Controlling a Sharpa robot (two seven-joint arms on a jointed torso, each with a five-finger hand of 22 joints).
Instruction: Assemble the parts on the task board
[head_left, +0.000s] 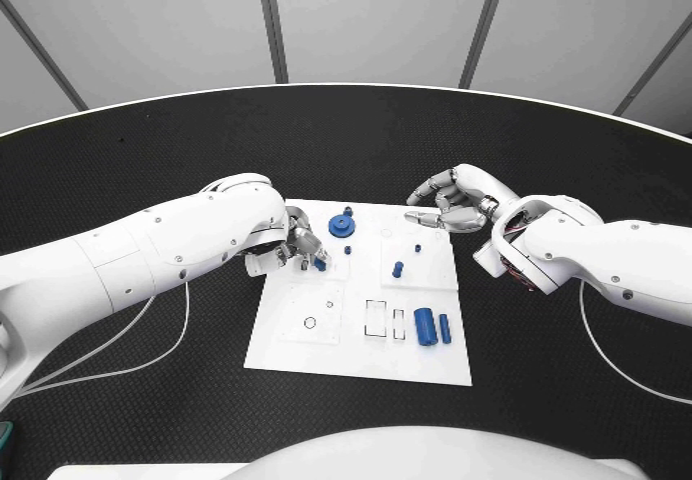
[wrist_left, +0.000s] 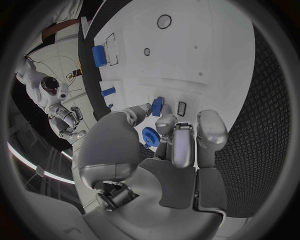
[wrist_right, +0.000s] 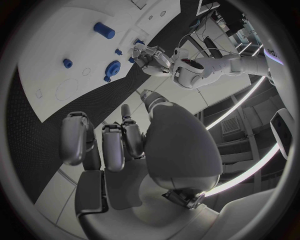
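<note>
Head view: my left hand (head_left: 300, 245) sits at the left edge of the task board (head_left: 361, 350), pinching a small blue part (head_left: 320, 264). A blue gear (head_left: 340, 224) stands on the board just beyond it. My right hand (head_left: 454, 205) hovers off the board's far right corner, fingers curled, holding nothing.

Left wrist view: my fingertips (wrist_left: 164, 120) grip the small blue part (wrist_left: 157, 106) above the board (wrist_left: 206, 50).

Right wrist view: my right hand (wrist_right: 125, 150) is curled and empty above the table (wrist_right: 31, 130). No writing is legible.
</note>
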